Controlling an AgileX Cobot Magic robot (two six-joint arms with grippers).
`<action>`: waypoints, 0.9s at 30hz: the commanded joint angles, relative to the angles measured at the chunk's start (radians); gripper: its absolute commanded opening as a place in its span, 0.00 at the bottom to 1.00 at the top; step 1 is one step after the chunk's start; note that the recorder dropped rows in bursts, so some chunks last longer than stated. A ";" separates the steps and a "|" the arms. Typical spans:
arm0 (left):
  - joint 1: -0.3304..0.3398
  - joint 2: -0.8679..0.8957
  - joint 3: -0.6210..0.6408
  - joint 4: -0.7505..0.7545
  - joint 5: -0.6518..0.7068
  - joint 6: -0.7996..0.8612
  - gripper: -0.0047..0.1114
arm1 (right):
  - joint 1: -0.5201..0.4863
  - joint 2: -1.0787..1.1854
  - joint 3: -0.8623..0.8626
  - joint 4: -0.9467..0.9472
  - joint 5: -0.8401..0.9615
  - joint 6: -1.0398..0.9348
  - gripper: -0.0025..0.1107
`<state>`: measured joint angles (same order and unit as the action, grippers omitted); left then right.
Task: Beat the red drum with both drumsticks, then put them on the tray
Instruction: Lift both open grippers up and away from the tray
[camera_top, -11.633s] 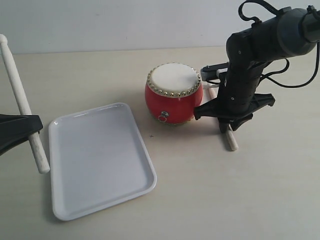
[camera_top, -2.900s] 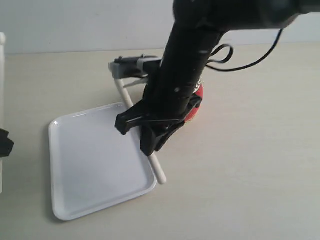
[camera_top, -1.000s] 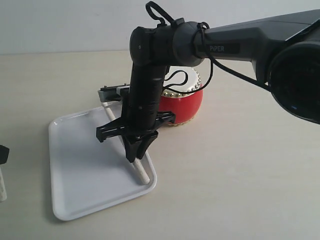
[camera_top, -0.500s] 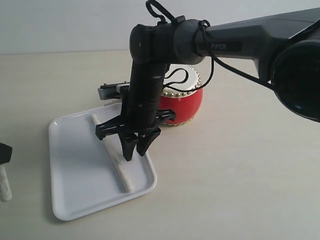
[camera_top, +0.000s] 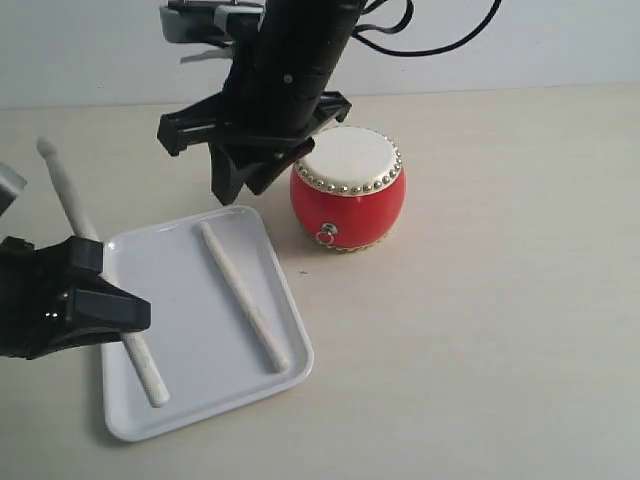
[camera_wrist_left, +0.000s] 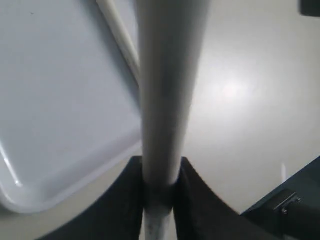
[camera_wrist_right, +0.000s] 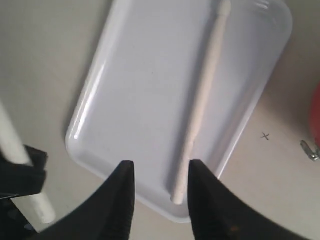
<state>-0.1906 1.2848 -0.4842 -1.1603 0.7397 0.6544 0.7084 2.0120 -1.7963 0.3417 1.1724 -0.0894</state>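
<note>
Up at 12 o'clock from the tray (camera_top: 190, 300), the right gripper (camera_top: 240, 190) now hangs high. Half a second ago it was low over the tray. Its jaws are apart and hold nothing. The first drumstick (camera_top: 243, 297) lies flat in the tray, on the 3 o'clock side, as it did then.

The left gripper (camera_top: 75, 300) was almost out of the picture before. Now it has come in to the tray's 9 o'clock edge. Its jaws are clamped on the second drumstick (camera_top: 62, 190). That stick slants, with its top end toward 11 o'clock and its low end over the tray near 7 o'clock. I cannot tell if the low end touches the tray.

The red drum (camera_top: 348, 205) stands on the tabletop (camera_top: 480, 330) at 2 o'clock from the tray, close by but not touching it.

The right arm comes down from the top, and its fingers point down.

Only the left wrist view shows the stick (camera_wrist_left: 170, 75) squeezed tight between the left jaws. Only the right wrist view looks straight down between the open right jaws at the lying stick (camera_wrist_right: 202, 107) and the tray (camera_wrist_right: 145, 100).
</note>
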 joint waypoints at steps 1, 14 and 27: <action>0.002 0.127 -0.016 -0.122 -0.021 0.048 0.04 | 0.001 -0.056 -0.005 0.000 -0.024 -0.019 0.33; 0.002 0.334 -0.242 0.163 0.031 -0.234 0.04 | 0.001 -0.061 -0.005 -0.033 -0.026 -0.021 0.33; 0.002 0.420 -0.242 0.155 0.021 -0.241 0.16 | 0.001 -0.061 -0.005 -0.046 -0.038 -0.021 0.33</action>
<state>-0.1906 1.6908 -0.7194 -1.0081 0.7571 0.4233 0.7084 1.9588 -1.7963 0.3023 1.1488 -0.1013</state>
